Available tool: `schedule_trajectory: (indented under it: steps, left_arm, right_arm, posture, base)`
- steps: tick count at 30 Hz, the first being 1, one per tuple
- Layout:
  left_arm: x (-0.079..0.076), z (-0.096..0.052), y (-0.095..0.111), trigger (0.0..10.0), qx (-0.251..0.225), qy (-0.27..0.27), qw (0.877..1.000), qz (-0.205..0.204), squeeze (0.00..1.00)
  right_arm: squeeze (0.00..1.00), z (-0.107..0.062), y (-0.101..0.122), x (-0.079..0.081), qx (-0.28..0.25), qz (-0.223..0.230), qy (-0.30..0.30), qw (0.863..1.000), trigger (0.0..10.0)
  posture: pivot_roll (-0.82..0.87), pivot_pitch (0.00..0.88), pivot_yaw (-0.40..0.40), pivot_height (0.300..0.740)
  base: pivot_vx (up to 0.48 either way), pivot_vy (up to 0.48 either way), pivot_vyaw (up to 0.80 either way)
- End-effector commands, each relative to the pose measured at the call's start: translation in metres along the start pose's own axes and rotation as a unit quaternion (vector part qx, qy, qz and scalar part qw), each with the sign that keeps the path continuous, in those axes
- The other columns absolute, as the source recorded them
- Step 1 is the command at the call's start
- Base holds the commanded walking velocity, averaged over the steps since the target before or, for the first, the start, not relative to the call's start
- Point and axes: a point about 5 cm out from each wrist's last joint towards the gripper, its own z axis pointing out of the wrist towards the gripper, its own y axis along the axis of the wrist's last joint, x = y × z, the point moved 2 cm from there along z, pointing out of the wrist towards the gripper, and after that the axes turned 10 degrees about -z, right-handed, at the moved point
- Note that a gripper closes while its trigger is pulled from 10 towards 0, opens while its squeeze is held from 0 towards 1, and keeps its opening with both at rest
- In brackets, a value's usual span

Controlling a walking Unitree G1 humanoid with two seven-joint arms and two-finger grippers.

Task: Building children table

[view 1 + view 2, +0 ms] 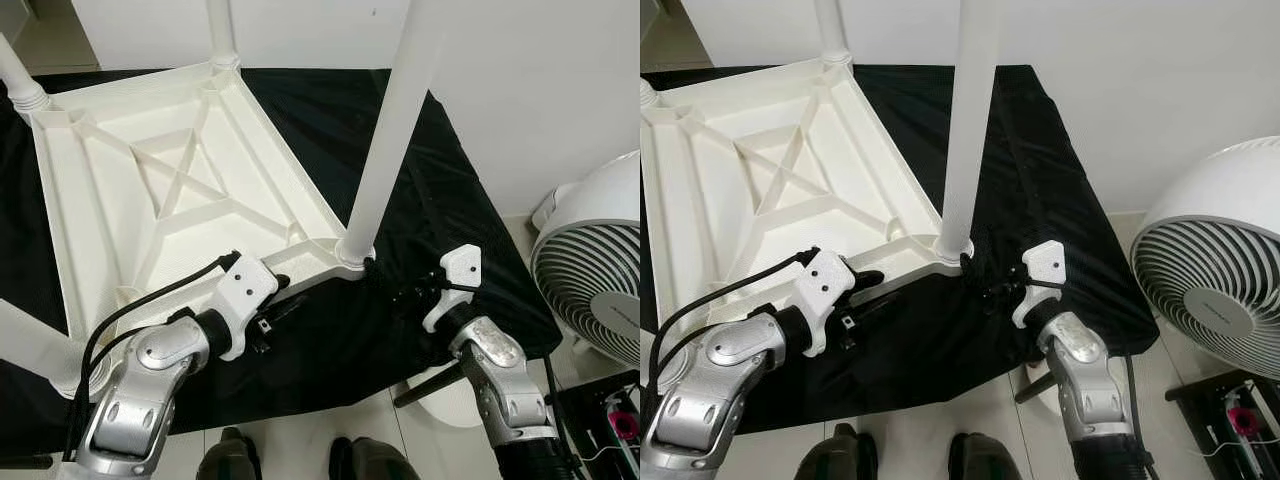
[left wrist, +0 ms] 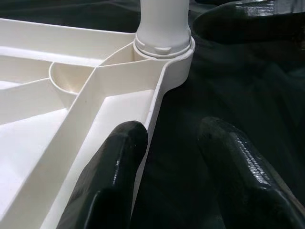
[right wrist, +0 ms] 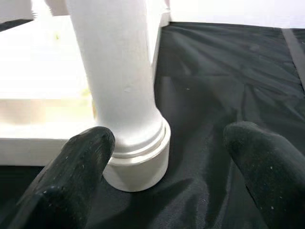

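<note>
Black cloth (image 1: 400,180) covers the surface in front of me, with a pale tiled floor (image 1: 940,425) below its near edge and a white wall behind. On the cloth lies the white plastic tabletop (image 1: 150,170), upside down, its ribbed underside facing up. Legs stand upright in its corners; one leg (image 1: 390,120) rises from the right corner socket (image 1: 352,252), between my two arms.

My left gripper (image 2: 167,162) is at the tabletop's near edge, just beside that socket. Its fingers (image 2: 112,176) are spread: one rests against the outer rim of the tabletop, the other lies over the cloth, and they grasp nothing.

My right gripper (image 3: 167,167) is low over the cloth, pointing at the foot of the right corner leg. Its fingers (image 3: 78,167) are also spread wide and empty, one close by the socket collar, the other well out over the cloth.

To my right on the floor stands a white fan (image 1: 1215,275). My dark feet (image 1: 910,455) show at the near edge of the floor
</note>
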Motion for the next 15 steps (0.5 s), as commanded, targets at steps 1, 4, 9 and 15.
schedule_trajectory:
  steps: [1,4,9,15]
  left_arm:
    - [-0.007,-0.003,-0.002,10.0,0.012,-0.048,0.999,-0.001,0.0]
    - [-0.006,-0.004,-0.001,10.0,0.014,-0.049,0.999,0.0,0.0]
    - [-0.004,-0.005,0.001,10.0,0.015,-0.05,0.999,0.002,0.0]
    - [-0.001,-0.007,0.004,10.0,0.018,-0.053,0.998,0.009,0.0]
  right_arm:
    - [0.0,-0.001,-0.003,0.0,0.008,0.006,0.012,1.0,10.0]
    - [0.0,0.001,-0.002,-0.005,0.007,-0.001,0.021,1.0,10.0]
    - [0.0,0.007,0.001,-0.01,0.0,-0.005,0.022,1.0,10.0]
    - [0.0,0.016,0.007,-0.013,-0.014,-0.008,0.036,0.999,10.0]
  posture:
    - [0.03,0.077,-0.03,0.74]
    - [0.04,0.075,-0.029,0.74]
    - [0.04,0.076,-0.026,0.74]
    - [0.05,0.082,-0.027,0.74]
  base:
    - [0.0,0.0,0.0]
    - [0.0,0.0,0.0]
    - [0.0,0.0,0.0]
    - [0.0,0.0,0.0]
